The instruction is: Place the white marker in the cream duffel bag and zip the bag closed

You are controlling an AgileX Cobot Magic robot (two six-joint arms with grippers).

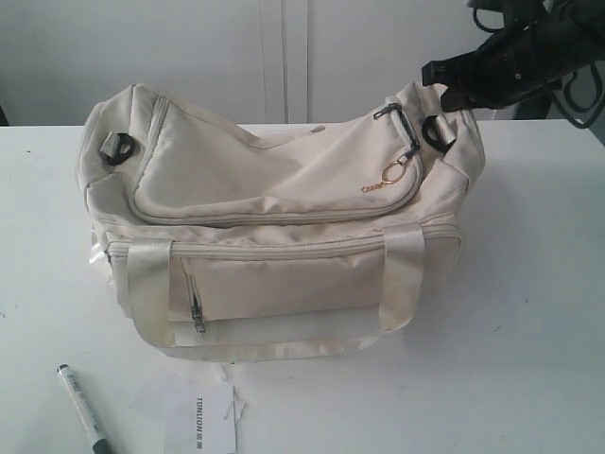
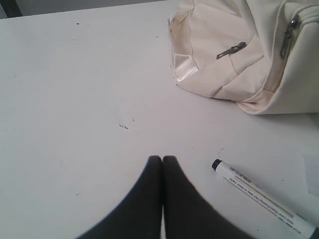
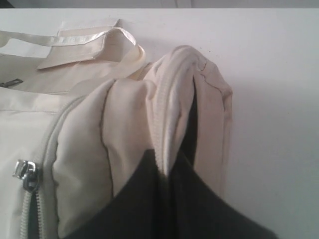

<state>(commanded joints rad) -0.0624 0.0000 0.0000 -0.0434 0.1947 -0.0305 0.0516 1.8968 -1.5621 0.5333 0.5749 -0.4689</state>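
Our right gripper (image 3: 167, 172) pinches a fold at the bag's (image 1: 284, 189) end, so we'd best pull it taut for the zipper (image 1: 265, 219), while the marker (image 2: 259, 199) lies on the table (image 1: 529, 331) beside our closed, empty left gripper (image 2: 162, 160).

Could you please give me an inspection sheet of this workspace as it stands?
Surface: white table, a few small dark specks.
Job's things: slim white marker with black cap lies on the table in front of the large cream fabric duffel bag, outside it.
Clutter: flat white paper tag with printed text, beside the marker.
Tools: left tool shut, empty, over the table near the marker; right tool shut on a fabric fold at the bag's end.
Cables: black cables looped behind the right tool.
Surroundings: white panelled wall.
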